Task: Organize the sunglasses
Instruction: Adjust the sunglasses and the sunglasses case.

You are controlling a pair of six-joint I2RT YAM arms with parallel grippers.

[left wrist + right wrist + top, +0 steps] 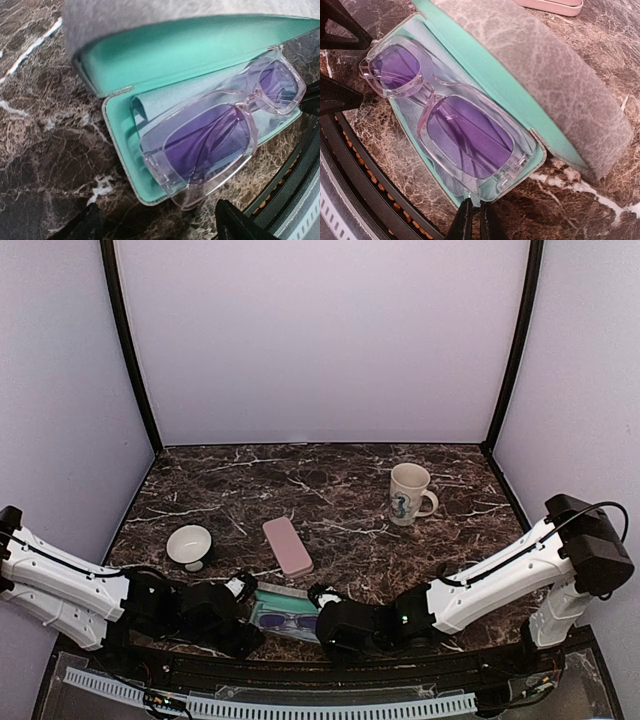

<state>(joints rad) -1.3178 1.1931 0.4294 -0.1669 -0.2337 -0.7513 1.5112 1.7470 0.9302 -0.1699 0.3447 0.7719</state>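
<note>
- Found the left tool spread wide, its two dark fingers standing well apart at one end of the case and pinching nothing.
- Found the right tool pressed almost together, with only a sliver of gap between its fingertips. Saw the tips right at the rim of the case, but could not tell whether they nipped it.
- Saw both tools low over the near edge of the dark marbled surface, facing each other, the left one at the case's left end and the right one at its right end.
- Noted between them the open case, lined in teal, with its mottled grey lid swung back toward the far side.
- Found the sunglasses lying lenses up in the tray of that case, on a light blue cloth. Made out a chunky translucent pink frame and purple lenses, one corner of the frame lapping over the tray's rim.
- Saw a closed pink case just beyond the open one, on the far side, not touching it.
- Saw a white bowl to the left, near the left arm.
- Saw a white mug upright, well apart at the far right, handle to the right.
</note>
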